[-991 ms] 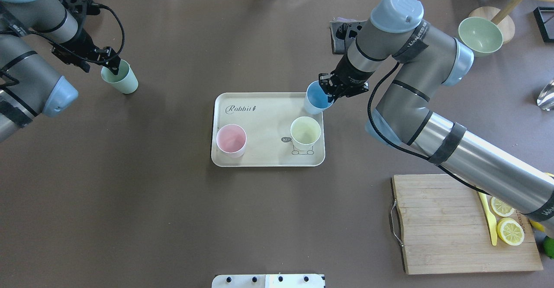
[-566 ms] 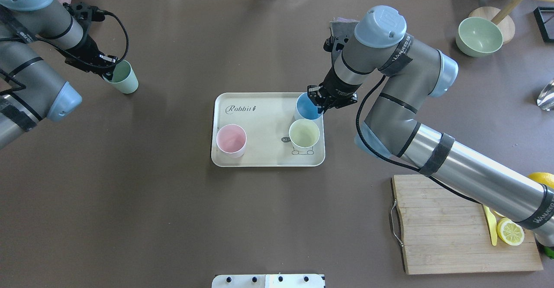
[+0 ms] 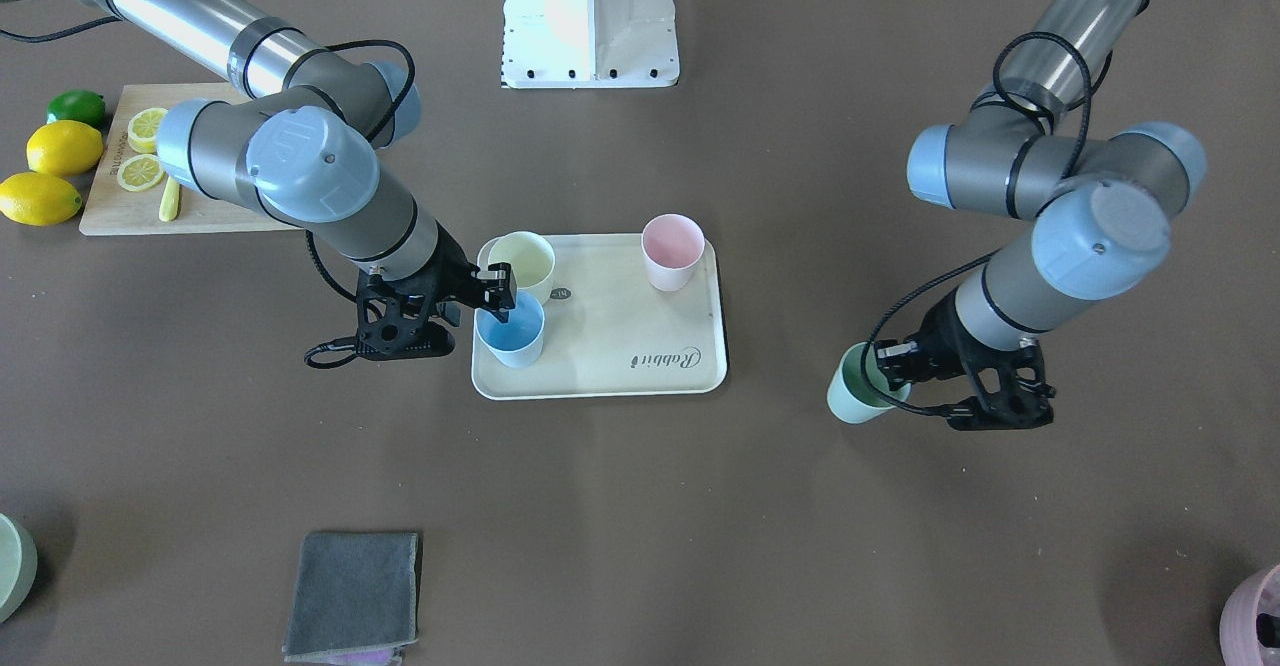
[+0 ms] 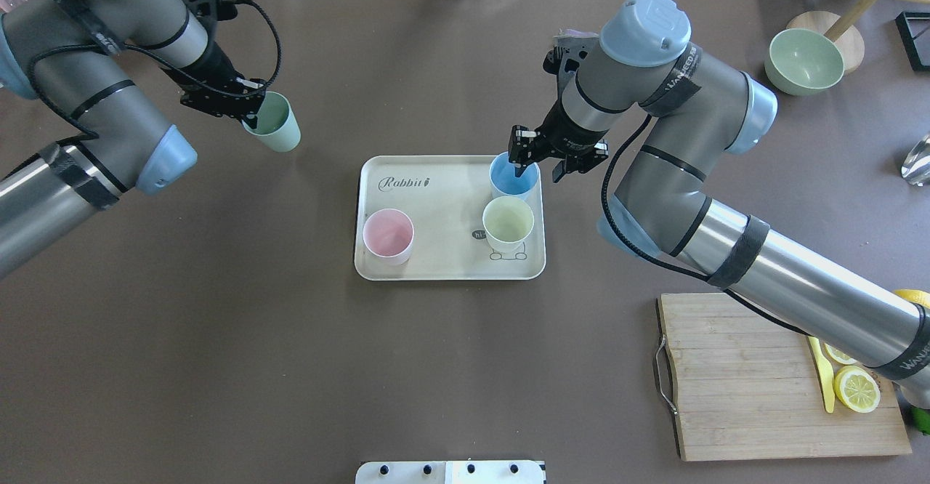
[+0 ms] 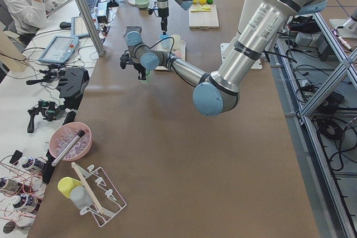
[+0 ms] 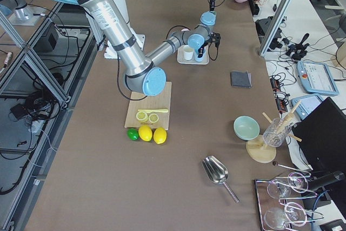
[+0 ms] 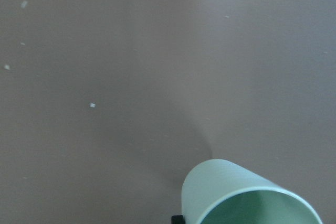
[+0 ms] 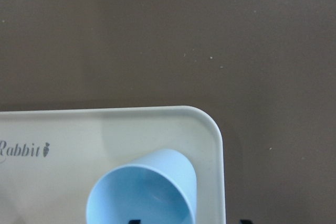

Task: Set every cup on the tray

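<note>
**A:** Where can this go wrong?

**B:** In two places. The right end effector (image 4: 538, 168) has its jaws apart, one finger inside the light blue plastic cup (image 4: 514, 179) and one outside. This cup stands in the upper right corner of the cream rectangular plastic tray (image 4: 443, 208), close to the rim and just beside the pale yellow plastic cup (image 4: 508, 224). If the arm goes away sideways and not straight up, I think the inner finger can hook the wall and tip the cup.

**A:** And the other arm?

**B:** The left end effector (image 4: 251, 108) is clamped on one wall of the mint green plastic cup (image 4: 276, 124). It is in the upper left of the overhead frame, well apart from the tray, and seems lifted off the brown tabletop (image 4: 436, 368). Such a thin grip may let the cup swing or slip. On the way down it could bump the pink plastic cup (image 4: 388, 234) at the tray's lower left.

**A:** How do the cups point?

**B:** All mouths are up. The blue one's long axis is vertical, and the green one seems to lean a little.
</note>
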